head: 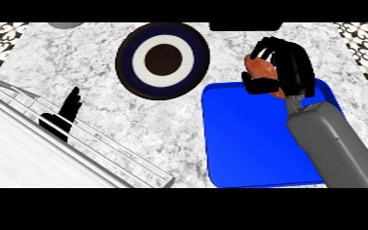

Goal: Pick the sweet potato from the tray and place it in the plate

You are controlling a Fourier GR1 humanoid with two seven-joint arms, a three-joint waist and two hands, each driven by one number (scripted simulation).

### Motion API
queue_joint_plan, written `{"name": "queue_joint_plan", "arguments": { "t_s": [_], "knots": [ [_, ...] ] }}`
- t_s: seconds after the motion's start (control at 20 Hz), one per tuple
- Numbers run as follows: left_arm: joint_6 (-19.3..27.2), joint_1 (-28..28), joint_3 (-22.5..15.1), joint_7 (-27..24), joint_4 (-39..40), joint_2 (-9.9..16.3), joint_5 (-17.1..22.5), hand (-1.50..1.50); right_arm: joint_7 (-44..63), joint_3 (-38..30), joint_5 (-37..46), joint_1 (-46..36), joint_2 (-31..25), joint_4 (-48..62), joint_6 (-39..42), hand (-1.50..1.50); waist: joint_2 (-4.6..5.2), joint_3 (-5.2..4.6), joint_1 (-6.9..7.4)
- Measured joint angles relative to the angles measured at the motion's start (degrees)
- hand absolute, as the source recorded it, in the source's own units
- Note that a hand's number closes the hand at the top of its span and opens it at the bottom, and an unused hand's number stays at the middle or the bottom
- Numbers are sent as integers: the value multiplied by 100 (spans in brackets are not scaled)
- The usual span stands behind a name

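An orange-brown sweet potato (260, 68) is held in my right hand (287, 70), whose fingers and thumb curl round it above the far edge of the blue tray (244, 136). Most of the potato is hidden by the hand. The plate (133, 73), dark blue with a white ring and a dark centre, lies on the counter to the left of the hand, apart from it. My left hand (63, 114) rests open at the left, fingers up.
A white ribbed rack or sink edge (79, 146) runs diagonally across the lower left. A grey object (66, 25) and a black object (244, 26) sit at the counter's far edge. Marble counter lies between the plate and the tray.
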Motion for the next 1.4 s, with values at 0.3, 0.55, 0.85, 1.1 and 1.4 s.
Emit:
{"name": "queue_joint_plan", "arguments": {
  "t_s": [0.3, 0.55, 0.85, 1.1, 1.4],
  "knots": [
    [-40, -141, -24, 53, 59, -24, -36, 0, 86, -47, -262, -633, 529, 291, 184, 150, 22, 38, 115],
    [-47, -249, -43, 50, 122, -55, -84, 0, 172, -98, -339, -1320, 1075, 958, 198, 150, 40, 67, 203],
    [-102, -373, -67, 81, 182, -78, -96, 0, 68, -100, -205, -1995, 1627, 2089, 30, 150, 65, 105, 308],
    [-110, -462, -79, 18, 268, -154, -100, 0, 84, 0, 106, -2474, 1808, 3166, 53, 150, 92, 139, 389],
    [-127, -595, -169, -31, 420, -254, -166, 0, 83, -180, -435, -2697, 1998, 3986, -107, -150, 120, 175, 520]
  ]
}}
